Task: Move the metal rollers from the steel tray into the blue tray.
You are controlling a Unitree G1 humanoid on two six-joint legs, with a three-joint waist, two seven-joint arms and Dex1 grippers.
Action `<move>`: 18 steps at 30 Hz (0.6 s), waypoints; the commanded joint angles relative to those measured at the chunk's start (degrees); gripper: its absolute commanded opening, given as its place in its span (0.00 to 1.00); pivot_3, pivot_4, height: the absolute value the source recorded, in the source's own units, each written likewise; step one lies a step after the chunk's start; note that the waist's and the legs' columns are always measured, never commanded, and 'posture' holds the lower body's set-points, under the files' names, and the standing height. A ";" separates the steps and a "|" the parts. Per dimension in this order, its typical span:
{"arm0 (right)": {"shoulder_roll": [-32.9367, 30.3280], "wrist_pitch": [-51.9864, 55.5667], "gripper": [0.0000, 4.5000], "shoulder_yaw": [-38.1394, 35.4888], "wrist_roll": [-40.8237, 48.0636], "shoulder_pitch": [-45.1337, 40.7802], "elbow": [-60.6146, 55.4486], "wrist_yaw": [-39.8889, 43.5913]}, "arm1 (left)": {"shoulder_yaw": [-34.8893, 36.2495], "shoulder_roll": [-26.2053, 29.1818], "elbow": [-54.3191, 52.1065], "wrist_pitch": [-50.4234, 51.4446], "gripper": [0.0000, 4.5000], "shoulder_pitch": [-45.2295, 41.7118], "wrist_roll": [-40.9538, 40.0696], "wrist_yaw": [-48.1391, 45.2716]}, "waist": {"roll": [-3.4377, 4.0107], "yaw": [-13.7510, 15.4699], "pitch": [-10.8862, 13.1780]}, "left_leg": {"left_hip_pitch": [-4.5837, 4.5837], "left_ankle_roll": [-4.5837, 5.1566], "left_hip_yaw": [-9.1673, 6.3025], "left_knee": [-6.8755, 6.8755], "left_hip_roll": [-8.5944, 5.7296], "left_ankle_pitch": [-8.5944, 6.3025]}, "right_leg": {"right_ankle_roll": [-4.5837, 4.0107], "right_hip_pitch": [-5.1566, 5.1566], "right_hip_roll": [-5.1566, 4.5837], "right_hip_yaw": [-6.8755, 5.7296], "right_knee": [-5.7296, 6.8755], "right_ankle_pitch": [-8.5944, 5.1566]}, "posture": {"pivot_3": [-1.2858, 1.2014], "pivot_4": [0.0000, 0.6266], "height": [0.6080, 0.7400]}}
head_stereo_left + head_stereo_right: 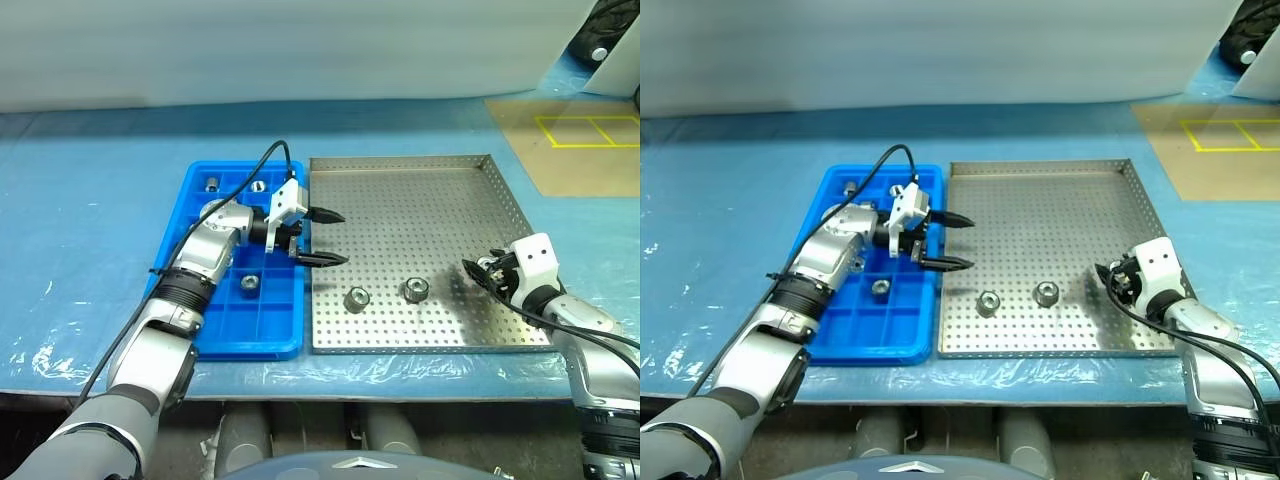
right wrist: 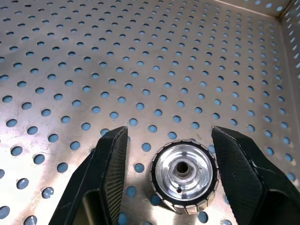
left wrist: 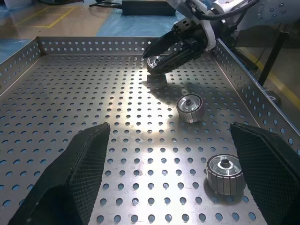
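Observation:
The steel tray (image 1: 400, 190) lies right of the blue tray (image 1: 215, 330). Two metal rollers (image 1: 357, 298) (image 1: 415, 289) rest on its perforated floor near the front. Another roller (image 2: 184, 176) sits on the floor between the fingers of my right gripper (image 2: 168, 133), which is open and straddles it at the tray's right side (image 1: 480, 270). My left gripper (image 1: 336, 238) hovers open and empty over the steel tray's left edge, pointing right. Four rollers (image 1: 212, 183) (image 1: 258, 185) (image 1: 250, 283) sit in the blue tray's compartments.
A brown board with yellow tape lines (image 1: 585, 135) lies at the back right of the blue-covered table (image 1: 90, 200). A black cable (image 1: 262, 165) loops above the left wrist. The steel tray's low rim (image 3: 18, 58) bounds the perforated floor.

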 commanded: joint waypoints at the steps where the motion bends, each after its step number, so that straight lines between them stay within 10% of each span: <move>1: 0.23 -1.58 0.64 0.32 0.10 0.83 0.65 -0.20 | 0.68 0.57 -2.64 0.20 0.95 0.14 -0.40 -0.18 | 0.00 0.00 0.00 | -0.01 0.03 0.00 0.00 0.00 -0.01 | 0.00 0.00 0.00 0.00 -0.02 0.00 | 0.35 0.24 1.00; 18: -0.91 -2.56 0.37 3.24 -1.37 -1.20 0.38 -1.02 | 1.05 3.21 -1.95 -0.74 0.95 -0.49 0.45 -0.77 | 0.04 -0.14 -0.02 | 0.05 0.02 0.02 -0.02 0.00 -0.01 | 0.01 0.02 0.01 -0.01 0.00 0.00 | 0.36 0.24 1.00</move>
